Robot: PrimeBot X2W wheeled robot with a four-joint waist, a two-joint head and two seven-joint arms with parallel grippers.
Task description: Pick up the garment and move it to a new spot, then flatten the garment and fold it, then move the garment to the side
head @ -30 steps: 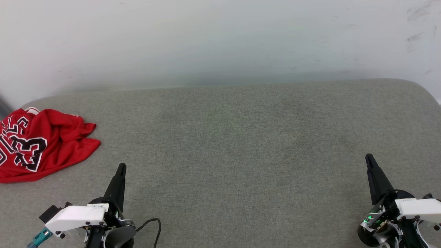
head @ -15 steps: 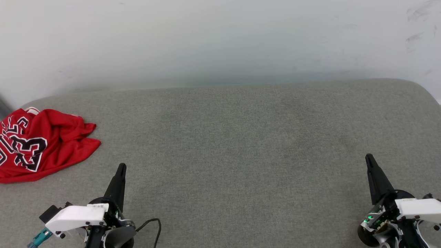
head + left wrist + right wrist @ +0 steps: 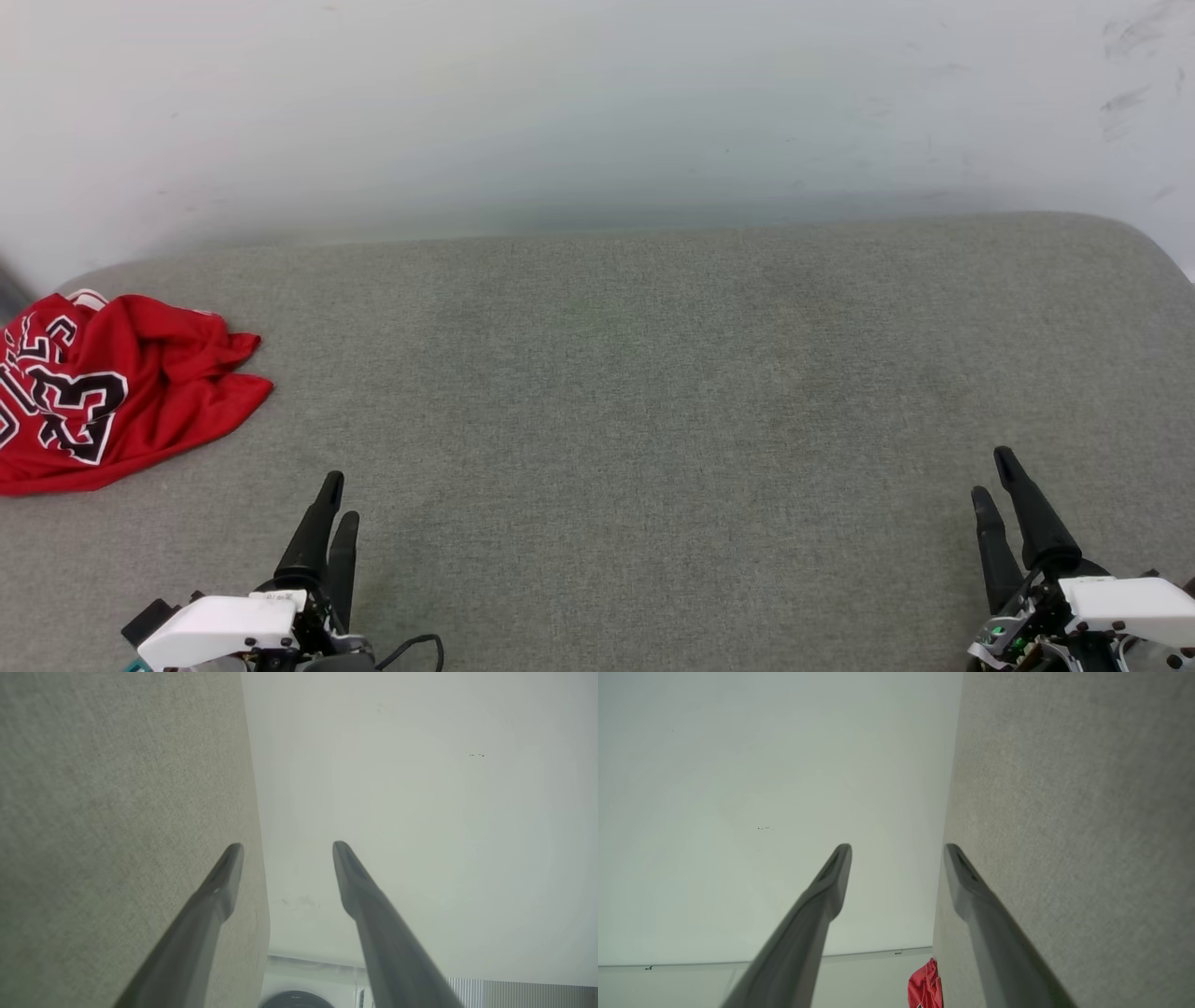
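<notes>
**First:** Grippers first: our left gripper (image 3: 341, 497) sits at seven o'clock in the head view. Its two dark fingers (image 3: 313, 532) stand a narrow gap apart, tips leaning toward one o'clock, with nothing between them.

**Second:** We agree. Our right gripper (image 3: 991, 472) sits at five o'clock. Its fingers are likewise a little apart and empty, tips leaning toward eleven.

**First:** And where do we put the garment (image 3: 103, 383)?

**Second:** We see it at nine o'clock, crumpled in a heap on the grey cushion (image 3: 653, 373) and cut off by the frame's edge. A black, white-outlined "23" faces up with part of the lettering beside it. A bit of white trim shows at the heap's far end.

**First:** From our left gripper it lies toward ten o'clock, well apart. From our right gripper it lies toward nine, far across the cushion.

**Second:** In the right wrist view we catch a small red fold of it at six o'clock, just beside the cushion's edge.

**First:** In both wrist views we see the fingers spread to either side of the line where the cushion meets the white wall (image 3: 597, 93).
</notes>
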